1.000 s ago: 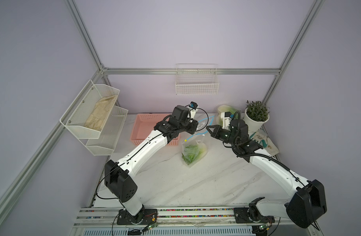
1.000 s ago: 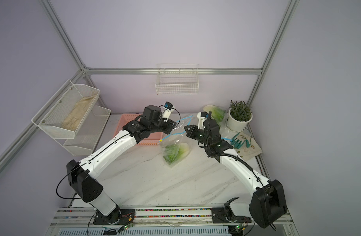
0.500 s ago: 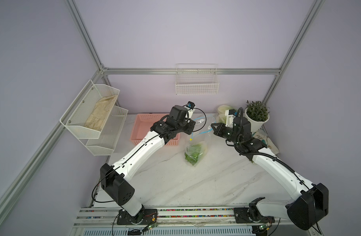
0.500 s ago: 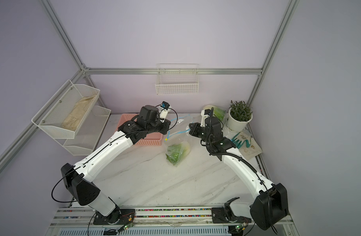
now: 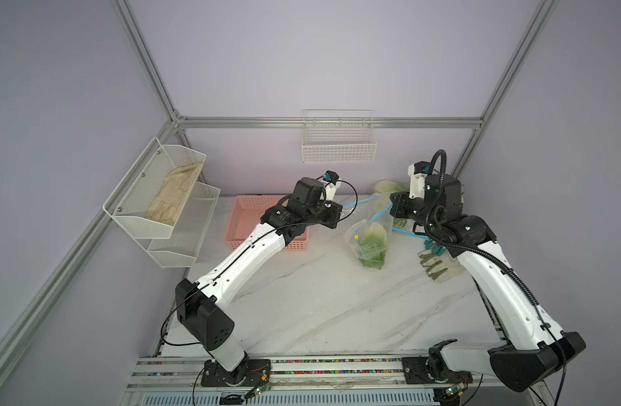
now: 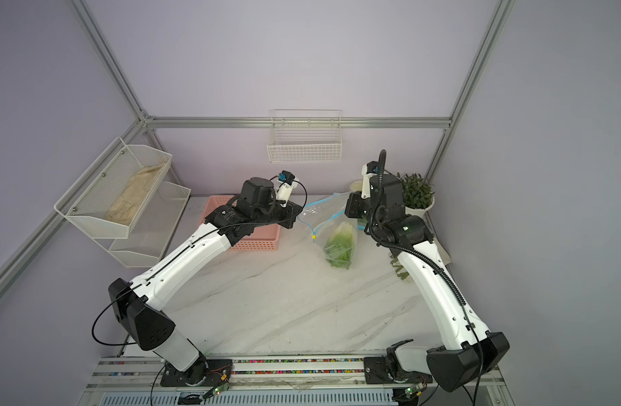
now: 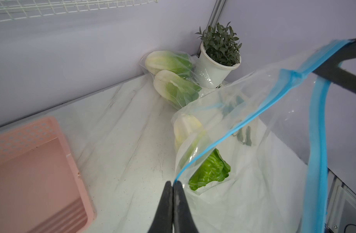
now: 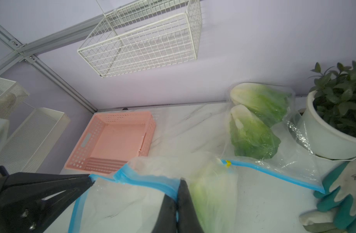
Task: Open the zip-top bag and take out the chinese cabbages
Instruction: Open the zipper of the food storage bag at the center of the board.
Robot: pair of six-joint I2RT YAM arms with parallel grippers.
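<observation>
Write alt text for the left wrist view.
Shut left gripper fingers pinch the blue zip edge of a clear zip-top bag holding a chinese cabbage; the right gripper holds the opposite edge. Nearby: a second bag with two cabbages, a potted plant, a pink basket.

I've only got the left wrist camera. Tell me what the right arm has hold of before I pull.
Observer: The right gripper has its jaws shut on the blue strip of the zip-top bag; the bag hangs between it and the left gripper.
Operator: Now find the slider.
Observer: In a top view the yellow slider sits low on the blue strip, near the chinese cabbage in the bag.
</observation>
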